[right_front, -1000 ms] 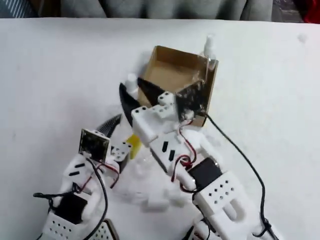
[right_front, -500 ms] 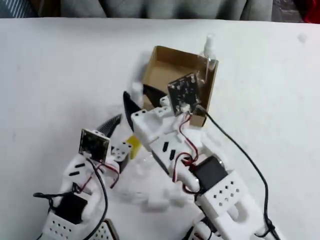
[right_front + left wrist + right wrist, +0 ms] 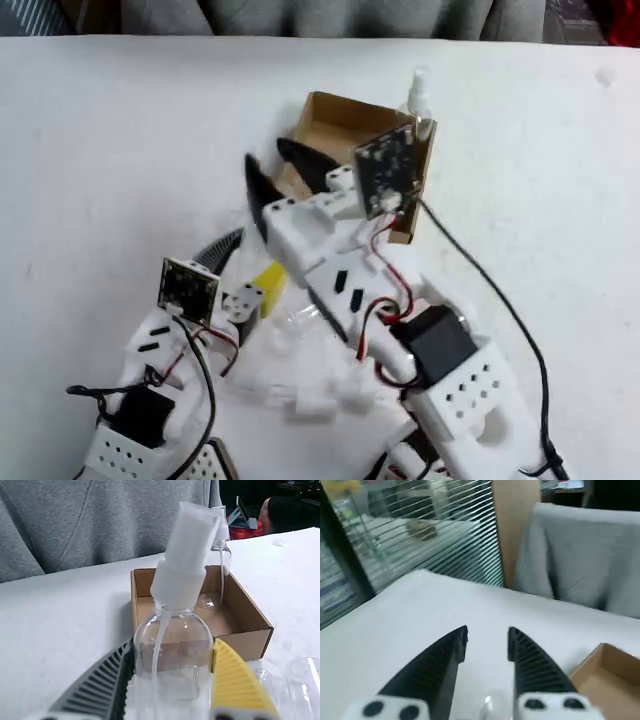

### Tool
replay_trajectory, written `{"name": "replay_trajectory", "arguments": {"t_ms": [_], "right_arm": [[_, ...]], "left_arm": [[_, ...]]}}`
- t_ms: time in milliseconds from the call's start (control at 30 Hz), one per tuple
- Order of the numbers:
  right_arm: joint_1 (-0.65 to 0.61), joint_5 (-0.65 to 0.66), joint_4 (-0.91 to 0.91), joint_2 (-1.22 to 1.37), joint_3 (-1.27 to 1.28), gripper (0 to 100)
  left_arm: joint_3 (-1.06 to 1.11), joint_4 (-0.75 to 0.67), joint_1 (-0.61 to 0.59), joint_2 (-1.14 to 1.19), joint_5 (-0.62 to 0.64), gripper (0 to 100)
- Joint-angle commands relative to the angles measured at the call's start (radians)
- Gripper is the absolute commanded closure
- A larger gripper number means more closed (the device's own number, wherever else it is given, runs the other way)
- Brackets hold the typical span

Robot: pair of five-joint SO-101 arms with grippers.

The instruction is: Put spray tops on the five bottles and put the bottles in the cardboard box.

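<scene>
Clear bottle [image 3: 172, 665], held in left pincer [image 3: 172, 646]

An open brown cardboard box [image 3: 252, 642] holds one clear bottle [image 3: 220, 555], spray-topped and upright in its far corner. A second bottle [image 3: 172, 655], also spray-topped, is held upright just before the box. Uncapped bottles [image 3: 304, 680] lie beside the box.

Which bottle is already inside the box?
The spray-topped bottle standing upright in the far corner of the cardboard box. The other topped bottle is outside the box, clamped in the left gripper.
</scene>
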Motion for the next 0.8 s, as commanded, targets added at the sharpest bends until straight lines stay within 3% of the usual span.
{"name": "replay_trajectory", "arguments": {"t_ms": [0,133,367,600,767], "right_arm": [[0.113,-0.005,0.019,-0.008,-0.078,98.1],[0.151,0.000,0.183,-0.012,-0.083,98.1],[0.104,-0.005,0.435,-0.013,-0.075,98.4],[-0.010,-0.006,0.414,0.005,-0.074,98.4],[-0.016,-0.005,0.357,0.154,-0.083,98.4]], "left_arm": [[-0.009,-0.035,0.001,-0.013,-0.012,98],[-0.009,-0.034,0.001,-0.013,-0.012,98],[-0.009,-0.034,0.001,-0.013,-0.012,98],[-0.009,-0.034,0.001,-0.013,-0.012,98],[-0.009,-0.032,0.001,-0.013,-0.012,98]]}}
